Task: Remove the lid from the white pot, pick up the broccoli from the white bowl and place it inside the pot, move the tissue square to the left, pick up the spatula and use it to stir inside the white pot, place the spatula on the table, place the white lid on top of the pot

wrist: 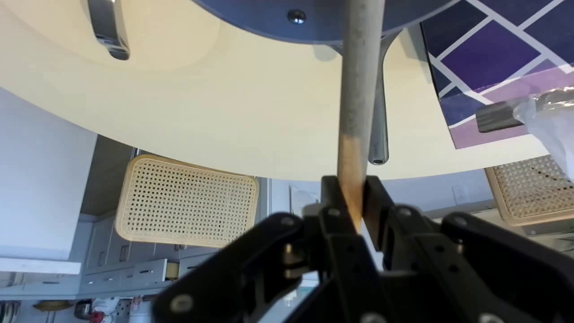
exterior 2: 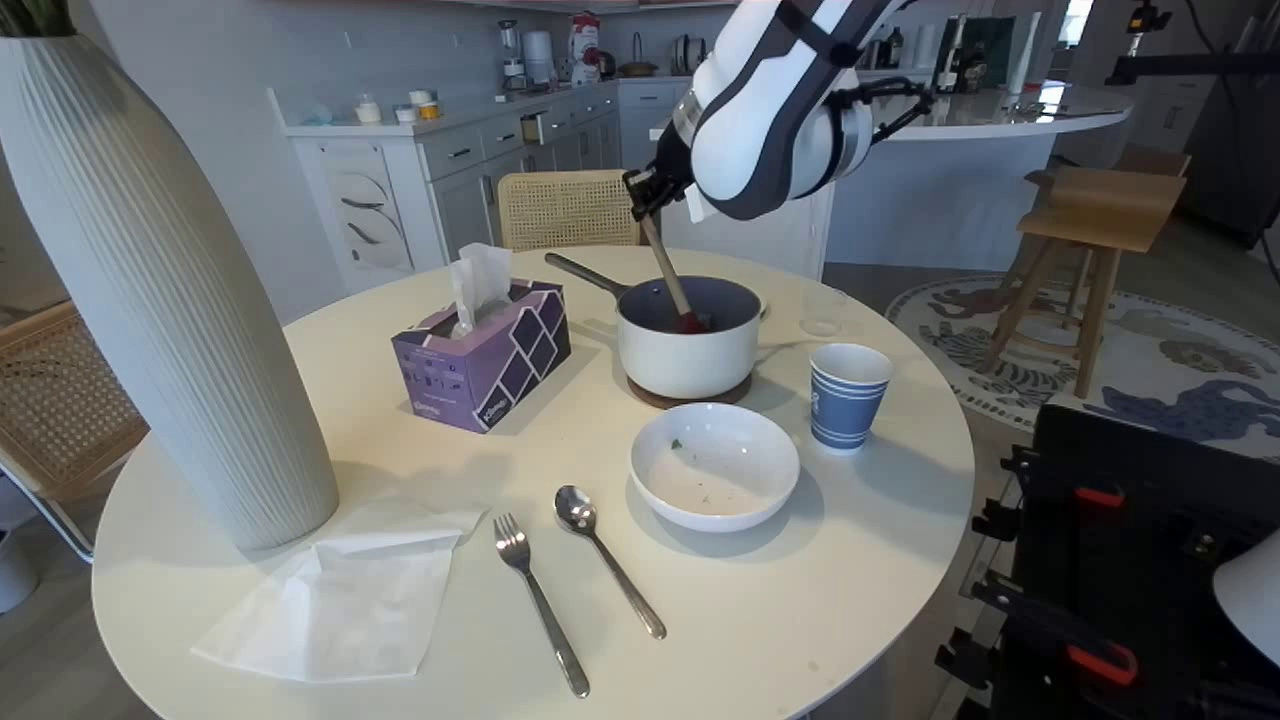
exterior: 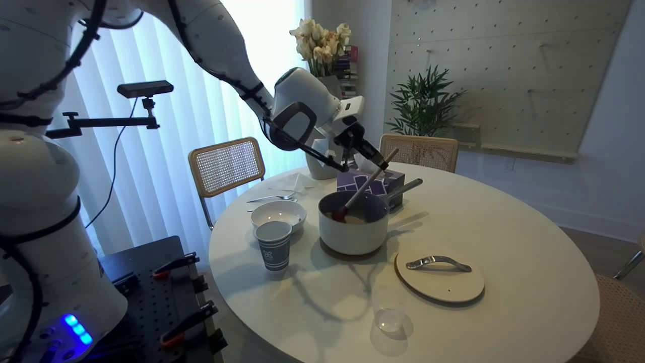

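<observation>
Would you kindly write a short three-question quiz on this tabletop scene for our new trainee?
1. What is the gripper holding?
2. True or false: the lid lies on the table, off the white pot.
3. What does the white pot stand on? A) the tissue box; B) the brown disc; C) the white bowl.

Key: 1. The spatula, by its handle. 2. True. 3. B.
</observation>
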